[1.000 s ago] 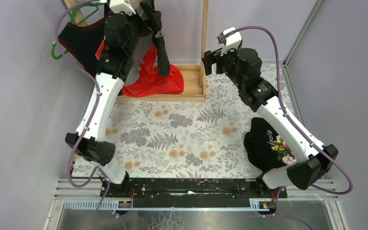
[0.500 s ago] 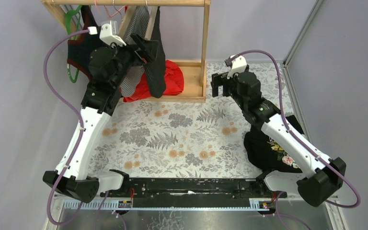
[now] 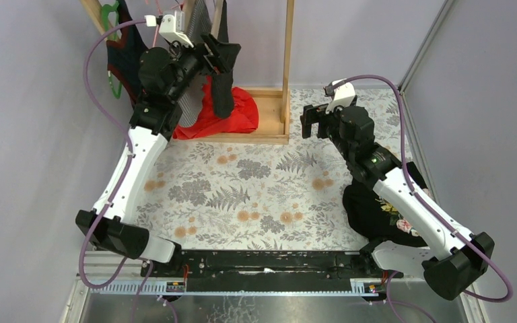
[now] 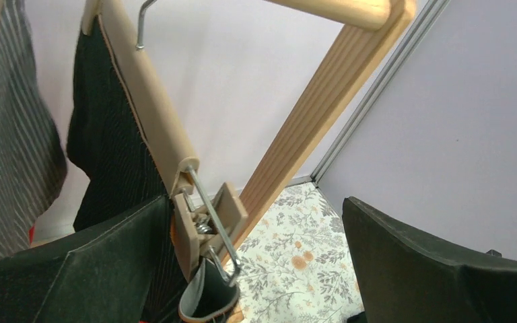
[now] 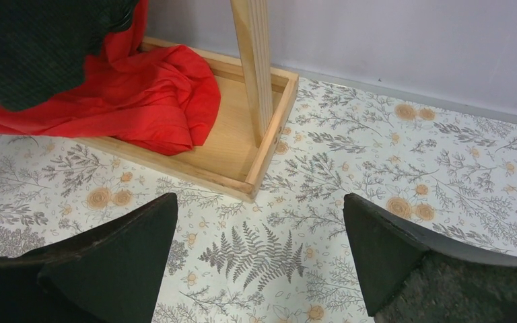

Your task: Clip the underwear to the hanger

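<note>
Underwear (image 4: 108,161) hangs clipped; left pincer (image 3: 223,52) and retreated right pincer (image 3: 313,121) both gape empty.

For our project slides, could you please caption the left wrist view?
Open left gripper framing the end clip of the wooden hanger, dark underwear hanging beneath it.

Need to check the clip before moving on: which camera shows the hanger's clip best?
Left wrist: the clip sits close up at centre, on the hanger end. Top view: not discernible near the left arm. Right wrist: only the rack base, red cloth and hanging dark cloth.
</note>
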